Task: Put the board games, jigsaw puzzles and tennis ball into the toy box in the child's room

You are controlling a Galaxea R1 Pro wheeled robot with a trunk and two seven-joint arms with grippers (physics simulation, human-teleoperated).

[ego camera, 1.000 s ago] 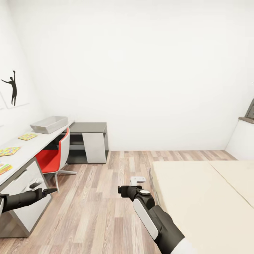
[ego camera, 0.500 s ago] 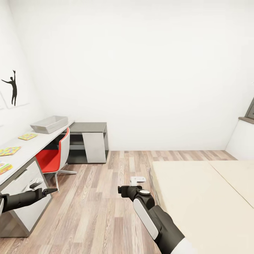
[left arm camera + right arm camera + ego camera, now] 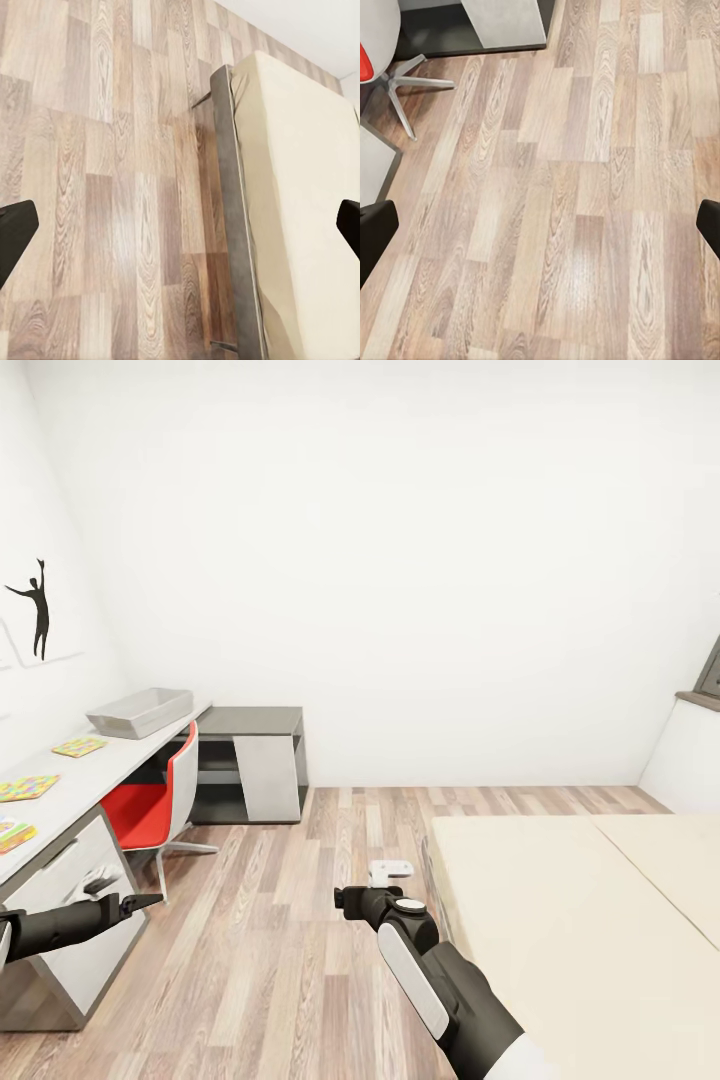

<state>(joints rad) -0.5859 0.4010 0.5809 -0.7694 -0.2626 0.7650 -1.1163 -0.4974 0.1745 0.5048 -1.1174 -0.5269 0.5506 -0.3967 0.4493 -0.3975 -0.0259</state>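
The table [image 3: 110, 755] runs along the left wall, and the light grey toy box [image 3: 140, 712] stands at its far end. Two jigsaw puzzles [image 3: 78, 746] [image 3: 27, 788] lie flat on its top, nearer to me. A colourful flat board game [image 3: 12, 834] lies at the picture's left edge, partly cut off. The tennis ball is out of view. The bed [image 3: 560, 920] with its bare beige mattress fills the right foreground. My left gripper [image 3: 140, 903] [image 3: 180, 229] hangs open over the floor beside the bed frame. My right gripper [image 3: 345, 898] [image 3: 540, 225] is open above bare floorboards, holding nothing.
A red and white swivel chair [image 3: 150, 805] stands tucked at the table. A low dark grey shelf unit [image 3: 250, 760] sits against the far wall past the table's end. A drawer cabinet [image 3: 70, 880] is under the table near my left arm. Wooden floor [image 3: 300, 920] lies between table and bed.
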